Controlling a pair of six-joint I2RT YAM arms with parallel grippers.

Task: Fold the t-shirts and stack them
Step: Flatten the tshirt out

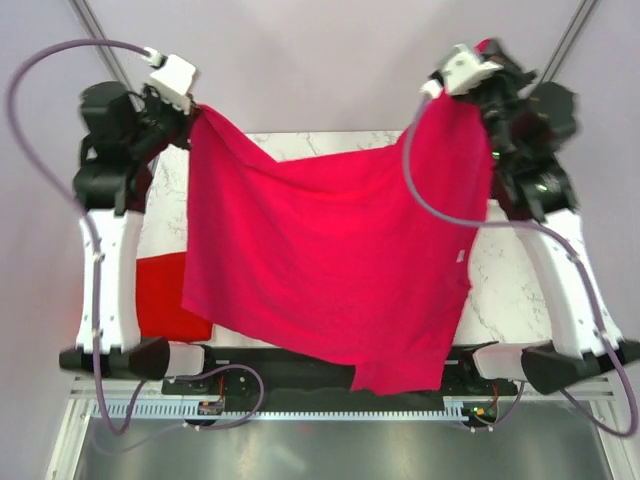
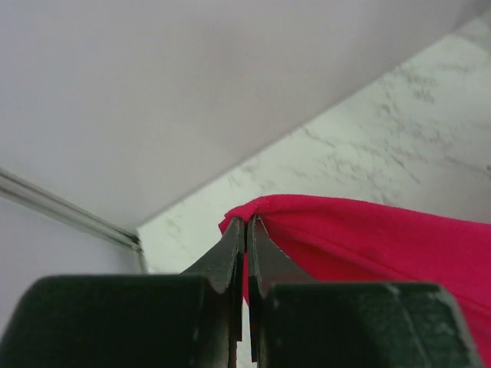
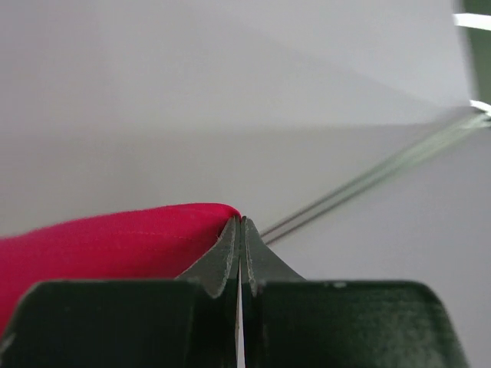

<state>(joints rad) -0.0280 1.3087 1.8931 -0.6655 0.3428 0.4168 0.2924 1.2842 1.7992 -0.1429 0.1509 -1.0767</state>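
Note:
A raspberry-crimson t-shirt (image 1: 330,265) hangs spread in the air above the table, held up by both arms at its two upper corners. My left gripper (image 1: 196,108) is shut on its left corner; the left wrist view shows the jaws (image 2: 247,224) pinching the cloth (image 2: 368,245). My right gripper (image 1: 478,92) is shut on its right corner; the right wrist view shows the jaws (image 3: 241,222) closed on the cloth (image 3: 115,241). The shirt's lower hem hangs past the table's near edge. A brighter red t-shirt (image 1: 165,295) lies on the table at the left, partly hidden by the hanging one.
The white marble tabletop (image 1: 500,280) shows at the right and at the back behind the shirt. A metal rail with cables (image 1: 330,410) runs along the near edge by the arm bases. Grey walls surround the table.

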